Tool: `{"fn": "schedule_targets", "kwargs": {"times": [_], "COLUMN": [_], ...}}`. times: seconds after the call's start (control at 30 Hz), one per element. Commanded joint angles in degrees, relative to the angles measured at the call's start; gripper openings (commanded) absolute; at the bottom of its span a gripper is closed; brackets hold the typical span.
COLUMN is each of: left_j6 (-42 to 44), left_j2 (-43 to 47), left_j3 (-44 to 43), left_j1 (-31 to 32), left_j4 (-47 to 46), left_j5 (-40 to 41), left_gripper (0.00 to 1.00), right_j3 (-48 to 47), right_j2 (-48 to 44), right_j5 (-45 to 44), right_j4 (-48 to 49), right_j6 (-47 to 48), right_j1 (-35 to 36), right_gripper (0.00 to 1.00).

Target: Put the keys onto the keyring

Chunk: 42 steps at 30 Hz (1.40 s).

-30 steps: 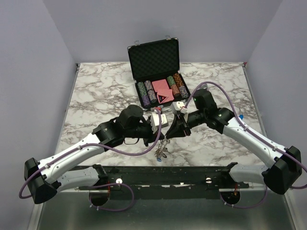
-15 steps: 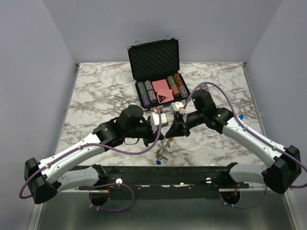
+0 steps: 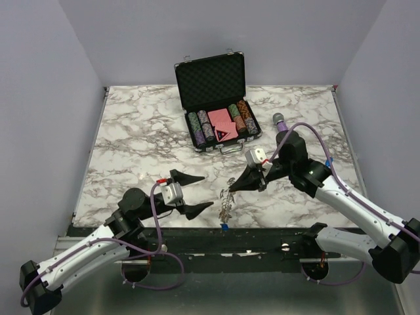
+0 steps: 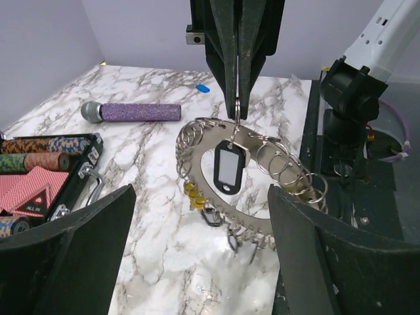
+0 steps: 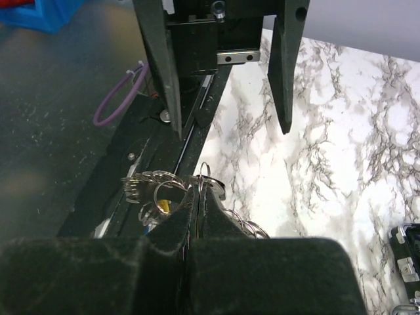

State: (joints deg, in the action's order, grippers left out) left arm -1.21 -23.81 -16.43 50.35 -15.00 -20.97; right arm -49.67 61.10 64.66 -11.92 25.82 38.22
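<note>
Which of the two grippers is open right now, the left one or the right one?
The left gripper: its jaws stand wide apart, holding nothing. The right gripper is pinched shut on a small loop of the keyring.

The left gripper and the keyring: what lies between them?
Nothing but bare marble table, as the top view shows; the open left gripper faces the keyring, which the right gripper pinches.
</note>
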Motion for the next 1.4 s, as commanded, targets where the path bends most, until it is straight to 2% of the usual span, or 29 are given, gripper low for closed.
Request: {"fn": "schedule_targets", "kwargs": {"times": [0.0, 0.23, 0.53, 1.1, 1.23, 1.37], "left_j6": [4.90, 5.43, 2.97, 2.18, 2.27, 2.18], "left_j2": [-3.42, -10.28, -11.69, -16.53, -17.06, -17.32], "left_j3": [-1.06, -4.84, -5.11, -7.04, -7.30, -7.30], "left_j1": [-0.25, -0.34, -0.34, -0.34, -0.34, -0.34], "left_j4": [-8.82, -10.66, -12.33, -12.68, -12.42, -12.07], "left_j5": [-0.82, -8.02, -14.27, -14.54, -14.80, -15.24], "left_gripper": [0.84, 0.65, 0.49, 0.38, 0.25, 0.24], "right_j3": [2.12, 2.30, 2.21, 2.65, 2.65, 2.47], "right_j2": [-1.42, -0.46, -0.10, 0.16, 0.33, 0.34], "right_j5": [4.94, 5.04, 3.98, 3.72, 3.63, 3.36], "right_j4": [4.28, 4.19, 5.33, 7.44, 7.70, 7.97], "right_j6": [6.95, 8.45, 6.17, 2.92, 2.22, 1.51], "right_j1": [0.37, 0.37, 0.28, 0.37, 0.37, 0.28], "right_gripper": [0.00, 0.00, 0.00, 0.00, 0.00, 0.00]}}
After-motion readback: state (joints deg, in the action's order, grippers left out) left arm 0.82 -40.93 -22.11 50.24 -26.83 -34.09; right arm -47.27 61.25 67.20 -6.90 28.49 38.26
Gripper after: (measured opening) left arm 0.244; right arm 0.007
